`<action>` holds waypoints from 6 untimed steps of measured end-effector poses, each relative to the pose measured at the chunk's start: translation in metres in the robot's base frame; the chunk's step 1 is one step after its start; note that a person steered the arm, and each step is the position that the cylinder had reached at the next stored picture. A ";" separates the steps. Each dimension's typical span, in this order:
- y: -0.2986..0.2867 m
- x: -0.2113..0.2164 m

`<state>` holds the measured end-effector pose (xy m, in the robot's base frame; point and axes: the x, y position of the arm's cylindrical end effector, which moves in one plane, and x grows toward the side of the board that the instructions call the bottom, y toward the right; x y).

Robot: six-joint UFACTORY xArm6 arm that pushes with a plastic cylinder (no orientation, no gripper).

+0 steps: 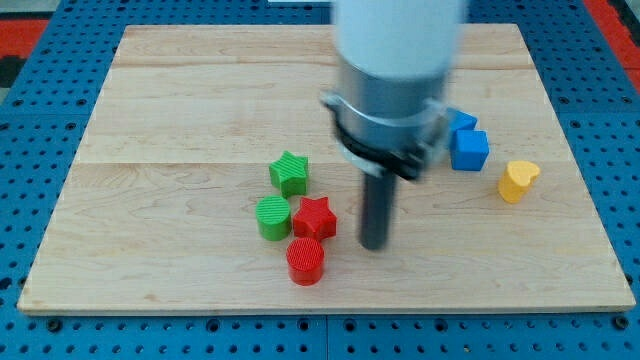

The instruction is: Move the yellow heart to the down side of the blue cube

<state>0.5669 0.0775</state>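
The yellow heart [518, 180] lies on the wooden board near the view's right edge. The blue cube [469, 149] sits just to its upper left, a small gap apart. A second blue block [461, 122] pokes out behind the cube, partly hidden by the arm. My tip [375, 244] rests on the board well to the left of the heart and cube, just right of the red star [314, 217].
A green star [289, 172], a green cylinder [272, 217] and a red cylinder [306, 260] cluster with the red star left of my tip. The arm's wide body [395, 80] hides the board's upper middle. The board's right edge [590, 190] is close to the heart.
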 end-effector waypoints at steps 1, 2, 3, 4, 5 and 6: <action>0.076 0.007; 0.134 -0.013; 0.187 -0.040; 0.173 -0.100; 0.145 -0.126; 0.175 -0.072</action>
<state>0.4948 0.2523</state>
